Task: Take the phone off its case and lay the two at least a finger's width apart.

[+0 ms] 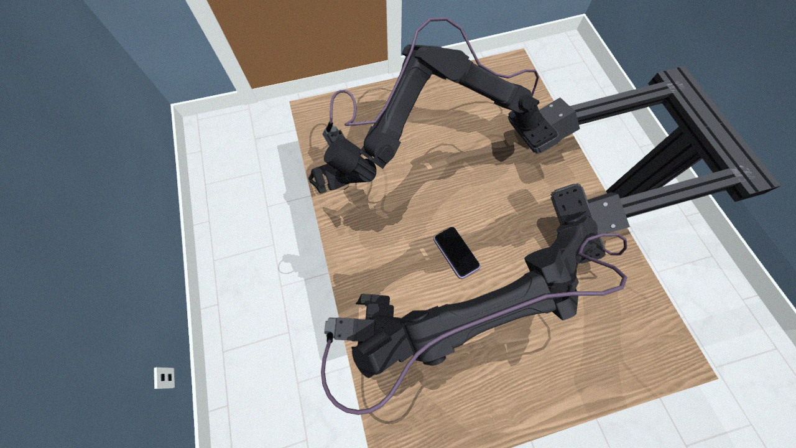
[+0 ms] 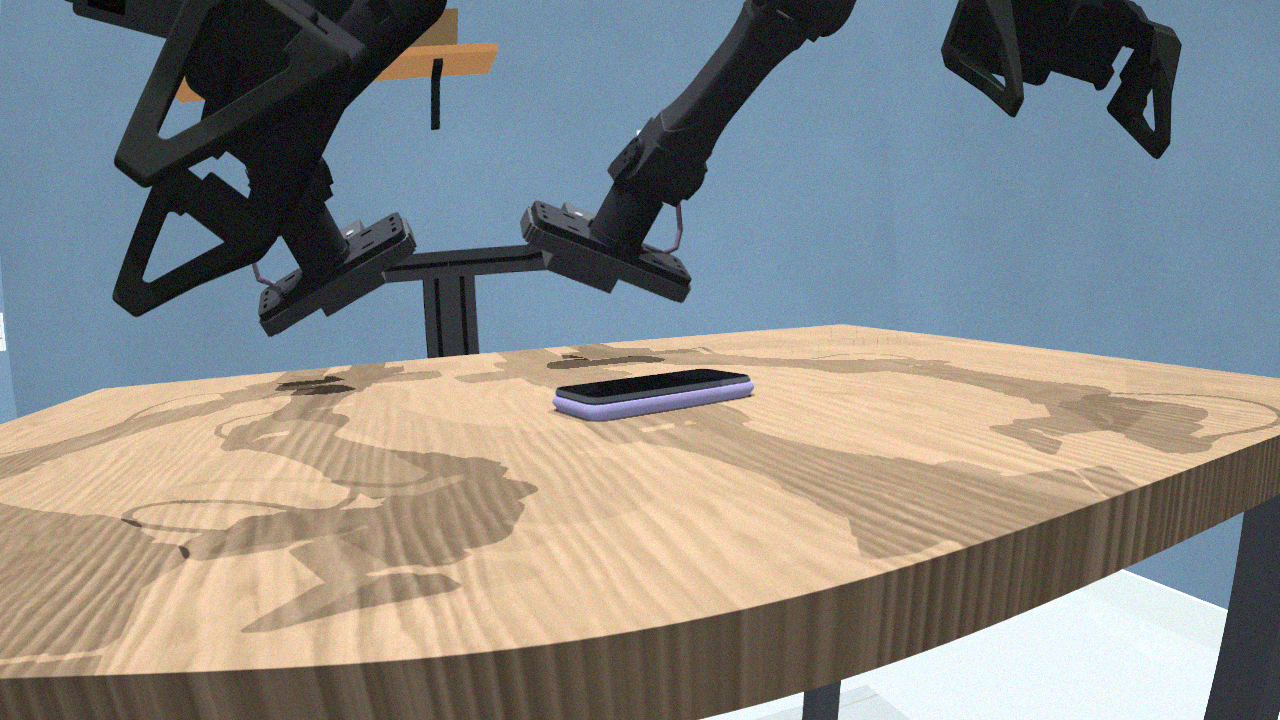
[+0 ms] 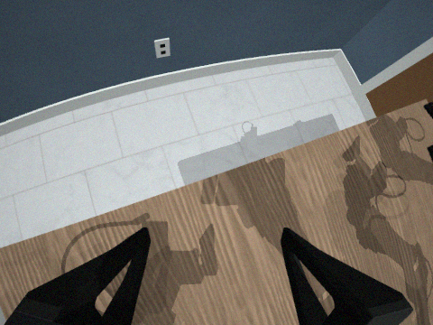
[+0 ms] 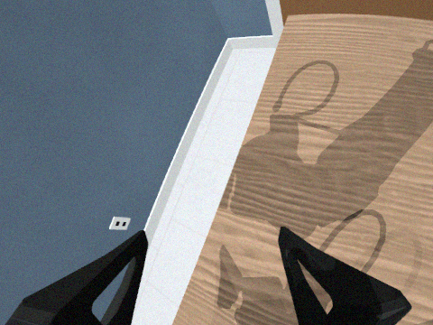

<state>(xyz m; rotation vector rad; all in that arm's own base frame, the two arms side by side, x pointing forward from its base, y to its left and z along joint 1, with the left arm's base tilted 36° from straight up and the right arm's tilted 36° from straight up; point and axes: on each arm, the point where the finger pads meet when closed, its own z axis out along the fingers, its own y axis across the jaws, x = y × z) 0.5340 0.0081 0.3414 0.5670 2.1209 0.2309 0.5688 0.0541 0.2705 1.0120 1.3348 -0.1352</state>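
Phone (image 1: 456,252) (image 2: 657,385), black-faced: one, flat, screen up, seated in its case; far half of the table in the exterior view.
Case (image 1: 471,273) (image 2: 664,402), lilac: one, beneath the phone, resting on the wood-grain table (image 1: 623,356) (image 2: 626,555) (image 3: 253,280) (image 4: 406,190).
Left gripper (image 1: 371,313) (image 2: 1086,132) (image 3: 216,230): released, fingers spread, raised above the tabletop, apart from the phone.
Right gripper (image 1: 319,182) (image 2: 132,237) (image 4: 213,230): likewise released, raised, well apart from the phone.

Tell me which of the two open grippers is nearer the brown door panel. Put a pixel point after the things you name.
The right gripper (image 1: 317,182) (image 2: 132,237) (image 3: 429,131) (image 4: 212,236): it hangs on the side toward the brown door panel (image 1: 306,42) (image 3: 408,88) (image 4: 361,6), while the left gripper (image 1: 357,312) (image 2: 1086,132) (image 3: 215,235) is farther away.
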